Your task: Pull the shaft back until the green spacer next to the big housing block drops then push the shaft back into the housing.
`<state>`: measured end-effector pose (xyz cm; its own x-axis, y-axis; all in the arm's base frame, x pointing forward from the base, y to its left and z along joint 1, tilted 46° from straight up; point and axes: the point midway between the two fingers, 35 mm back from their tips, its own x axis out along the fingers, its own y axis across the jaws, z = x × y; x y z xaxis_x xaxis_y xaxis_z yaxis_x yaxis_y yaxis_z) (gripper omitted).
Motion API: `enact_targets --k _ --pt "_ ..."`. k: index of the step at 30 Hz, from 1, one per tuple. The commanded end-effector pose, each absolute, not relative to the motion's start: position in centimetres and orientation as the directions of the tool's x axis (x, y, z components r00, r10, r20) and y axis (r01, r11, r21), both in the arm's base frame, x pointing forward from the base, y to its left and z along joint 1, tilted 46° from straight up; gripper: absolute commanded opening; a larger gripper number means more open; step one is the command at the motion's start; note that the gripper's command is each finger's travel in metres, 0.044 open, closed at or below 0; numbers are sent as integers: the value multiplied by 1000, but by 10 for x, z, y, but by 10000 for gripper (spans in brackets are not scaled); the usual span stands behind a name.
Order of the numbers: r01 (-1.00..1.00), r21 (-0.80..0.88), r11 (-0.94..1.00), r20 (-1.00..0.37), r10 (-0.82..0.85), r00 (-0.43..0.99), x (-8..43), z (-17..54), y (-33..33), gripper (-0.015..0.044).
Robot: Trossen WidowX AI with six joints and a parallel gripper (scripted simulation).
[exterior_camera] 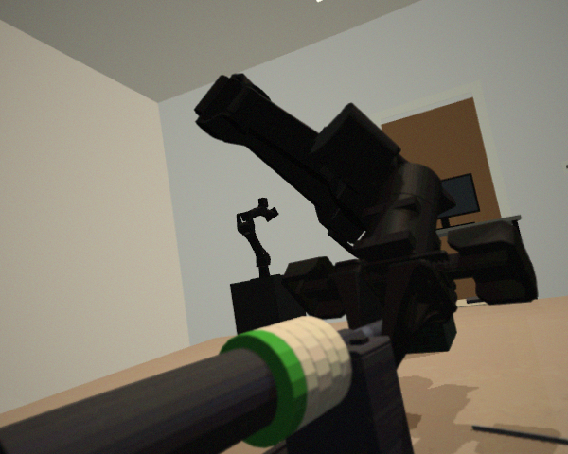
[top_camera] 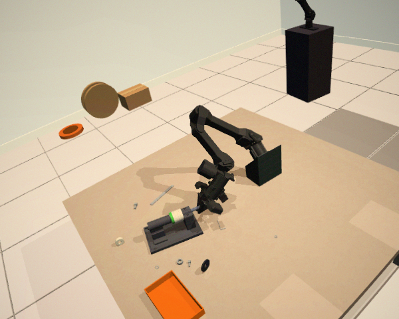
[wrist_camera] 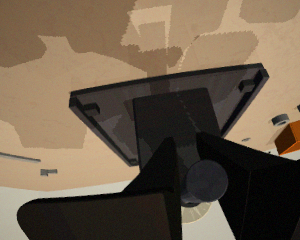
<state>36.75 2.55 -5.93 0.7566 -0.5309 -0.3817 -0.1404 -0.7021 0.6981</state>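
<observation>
Wall: pale blue-gray (exterior_camera: 523, 136), framing a brown door (exterior_camera: 421, 141)
Monitor (exterior_camera: 460, 194): standing on a desk
Floor: pale tiles (top_camera: 100, 137) meeting the wall

Soft shadows fall across the bright tabletop (top_camera: 316, 219) (exterior_camera: 528, 371) (wrist_camera: 45, 125).

The arm (top_camera: 222, 125) (exterior_camera: 284, 141) is matte black, with blocky, angular links.
</observation>
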Motion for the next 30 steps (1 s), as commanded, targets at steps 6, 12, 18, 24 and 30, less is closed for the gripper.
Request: enact_targets --k 6,12,18,24,30 --pt "-144 696 -703 -380 -532 756 366 -59 26 0" --pt "-144 696 -703 -380 -532 756 366 -59 26 0" --pt "-144 696 -703 -380 -532 756 365 -60 26 0" --pt "-144 696 -703 -380 -532 756 364 -60 26 0" --pt "-144 696 -703 -380 -532 756 364 -60 26 0"
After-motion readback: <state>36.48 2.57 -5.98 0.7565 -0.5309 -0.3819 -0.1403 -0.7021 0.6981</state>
